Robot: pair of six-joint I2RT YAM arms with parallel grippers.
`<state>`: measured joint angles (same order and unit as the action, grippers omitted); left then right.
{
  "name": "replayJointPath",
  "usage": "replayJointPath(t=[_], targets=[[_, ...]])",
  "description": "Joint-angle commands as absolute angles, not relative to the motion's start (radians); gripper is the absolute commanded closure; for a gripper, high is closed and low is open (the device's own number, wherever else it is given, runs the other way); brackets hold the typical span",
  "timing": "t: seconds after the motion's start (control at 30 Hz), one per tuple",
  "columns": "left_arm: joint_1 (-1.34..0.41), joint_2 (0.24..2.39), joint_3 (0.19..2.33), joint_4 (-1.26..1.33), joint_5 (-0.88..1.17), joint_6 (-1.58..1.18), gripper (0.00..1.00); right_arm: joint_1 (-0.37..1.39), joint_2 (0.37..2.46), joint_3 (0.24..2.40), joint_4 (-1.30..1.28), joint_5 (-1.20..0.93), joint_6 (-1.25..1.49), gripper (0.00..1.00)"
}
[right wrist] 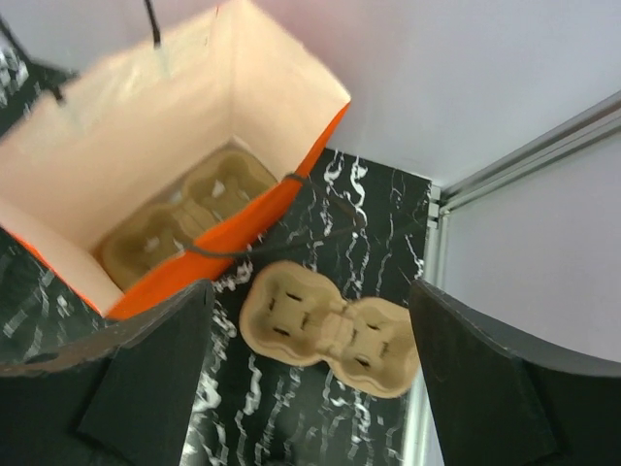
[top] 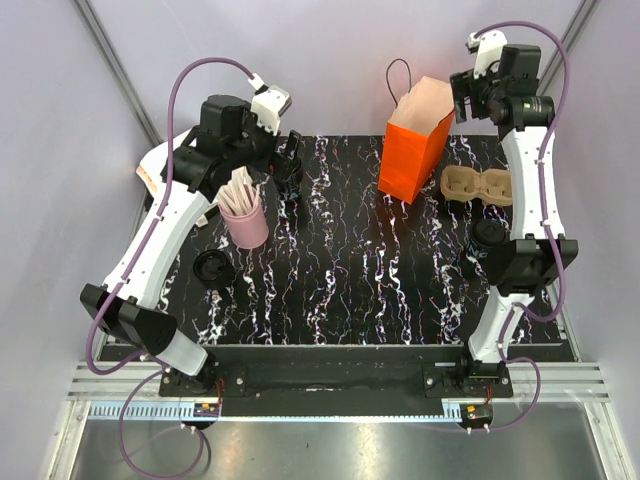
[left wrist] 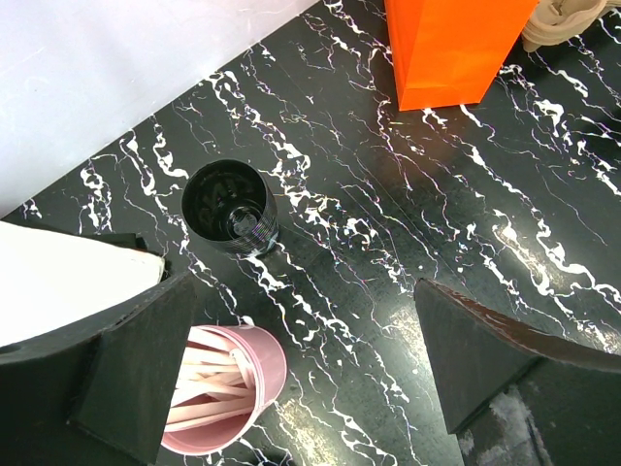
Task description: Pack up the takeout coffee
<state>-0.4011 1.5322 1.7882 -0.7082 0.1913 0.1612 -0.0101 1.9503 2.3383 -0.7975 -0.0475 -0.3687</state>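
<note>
The takeout coffee (top: 487, 238), a small black cup with a dark lid, stands at the table's right side, partly hidden by my right arm. The orange bag (top: 412, 152) stands open at the back, and the right wrist view (right wrist: 194, 248) shows a cardboard carrier (right wrist: 184, 218) inside it. My left gripper (top: 289, 152) is open and empty above the table (left wrist: 320, 374), near a lidless black cup (left wrist: 230, 207). My right gripper (top: 463, 97) is open and empty, high beside the bag's top, over a second carrier (right wrist: 330, 325).
A pink cup of wooden sticks (top: 246, 216) stands at the left and also shows in the left wrist view (left wrist: 218, 393). A loose black lid (top: 213, 268) lies in front of it. The spare carrier (top: 478, 185) lies right of the bag. An aluminium frame post (right wrist: 437, 291) edges the table's right.
</note>
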Motion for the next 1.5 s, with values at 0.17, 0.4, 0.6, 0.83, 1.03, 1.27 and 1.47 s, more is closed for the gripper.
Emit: replayJointPath(t=[0.17, 0.4, 0.6, 0.83, 1.03, 1.27, 1.47], targets=[[-0.403, 1.505, 1.787, -0.667, 0.233, 0.172, 0.01, -0.061, 1.775, 2.159, -0.703, -0.133, -0.664, 0.1], [-0.403, 1.519, 1.801, -0.673, 0.244, 0.167, 0.01, -0.069, 1.81, 2.114, -0.6, -0.117, -0.735, 0.12], [-0.403, 1.525, 1.798, -0.673, 0.242, 0.169, 0.01, -0.078, 1.848, 2.108, -0.494, -0.175, -0.729, 0.16], [-0.403, 1.546, 1.815, -0.684, 0.241, 0.17, 0.01, -0.078, 1.879, 2.117, -0.486, -0.255, -0.75, 0.2], [-0.411, 1.568, 1.828, -0.693, 0.238, 0.172, 0.01, -0.078, 1.891, 2.117, -0.488, -0.278, -0.785, 0.26], [-0.429, 1.588, 1.838, -0.704, 0.224, 0.181, 0.01, -0.078, 1.911, 2.146, -0.488, -0.331, -0.792, 0.34], [-0.454, 1.603, 1.844, -0.712, 0.192, 0.196, 0.01, -0.077, 1.922, 2.164, -0.5, -0.364, -0.798, 0.56]])
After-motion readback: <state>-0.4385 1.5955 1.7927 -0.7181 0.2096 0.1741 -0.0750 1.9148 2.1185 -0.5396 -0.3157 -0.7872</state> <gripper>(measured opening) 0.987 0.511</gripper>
